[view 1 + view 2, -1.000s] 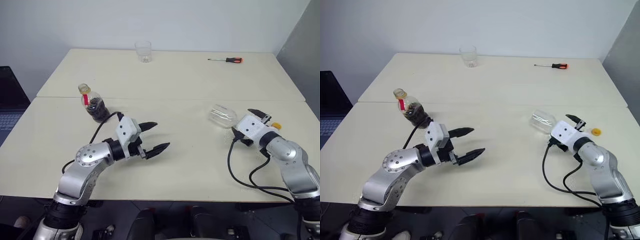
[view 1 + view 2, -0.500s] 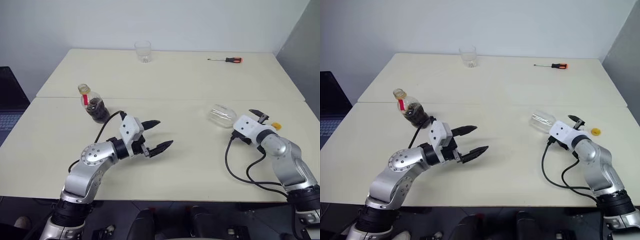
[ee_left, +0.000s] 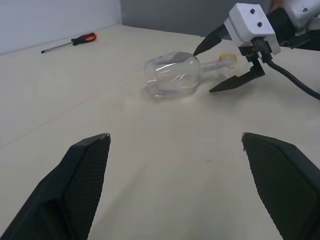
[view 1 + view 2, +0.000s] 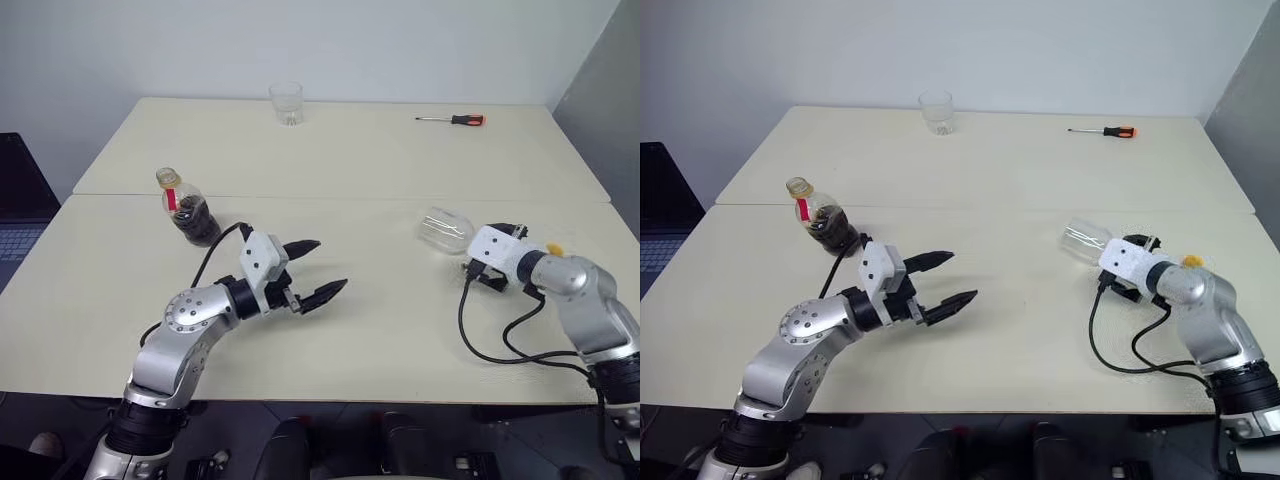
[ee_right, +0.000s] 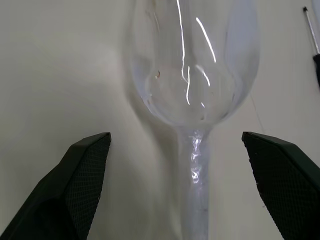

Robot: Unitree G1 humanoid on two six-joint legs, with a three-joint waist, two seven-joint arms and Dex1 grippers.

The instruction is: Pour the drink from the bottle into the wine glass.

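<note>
The clear stemmed wine glass (image 4: 444, 230) lies on its side at the right of the pale table (image 4: 380, 160), bowl toward the left. The right wrist view shows its thin stem running between the spread, empty fingers of the right gripper (image 3: 227, 65). The left gripper (image 4: 315, 272), also released, hovers near the small cola bottle (image 4: 186, 209) standing upright at the left.

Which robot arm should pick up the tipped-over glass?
The right. Its open pincer already sits around the stem of the wine glass lying sideways, while the left pincer is far off.
</note>
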